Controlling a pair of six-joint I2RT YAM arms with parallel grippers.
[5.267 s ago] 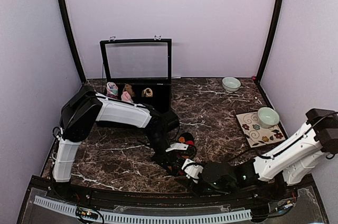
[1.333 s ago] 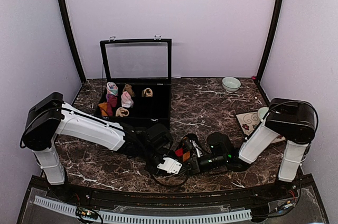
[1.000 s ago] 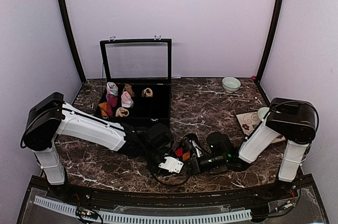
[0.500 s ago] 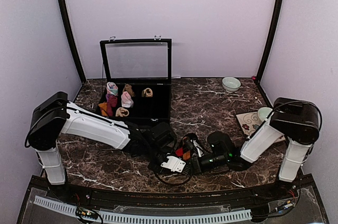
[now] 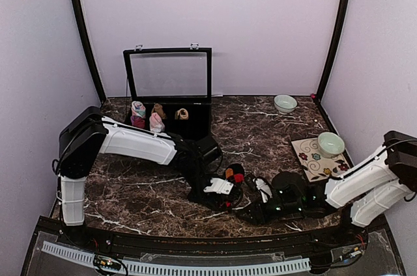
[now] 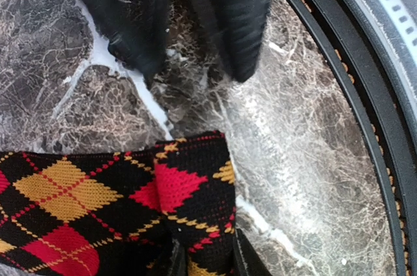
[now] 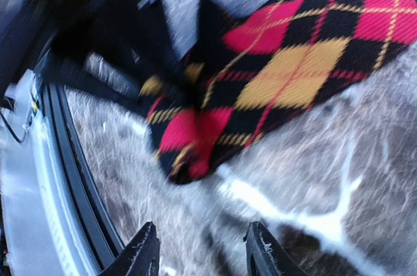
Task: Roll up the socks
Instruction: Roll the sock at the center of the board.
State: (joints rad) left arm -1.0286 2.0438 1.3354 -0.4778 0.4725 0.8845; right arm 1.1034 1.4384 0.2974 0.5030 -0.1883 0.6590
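A black sock (image 6: 78,198) with red and yellow argyle diamonds lies on the marble table. In the top view it shows as a small dark bundle (image 5: 230,174) near the front centre. My left gripper (image 6: 207,258) is shut on its folded end, with the fabric pinched between the two fingers. In the top view the left gripper (image 5: 220,195) sits just in front of the bundle. My right gripper (image 7: 202,253) is open with only bare marble between its fingers, a short way off the sock's (image 7: 280,74) end. It lies low at the front (image 5: 257,206). No striped sock shows.
A black case (image 5: 195,120) with its clear lid raised stands at the back left and holds small sock rolls (image 5: 147,114). One pale bowl (image 5: 285,103) sits at the back right, another (image 5: 330,143) on a patterned tile (image 5: 311,162). The table's black front rim (image 6: 365,113) is close by.
My right gripper opened, let go of the sock and drew back to the right, its arm dropping low. My left gripper closed on the sock's end and shifted slightly right.
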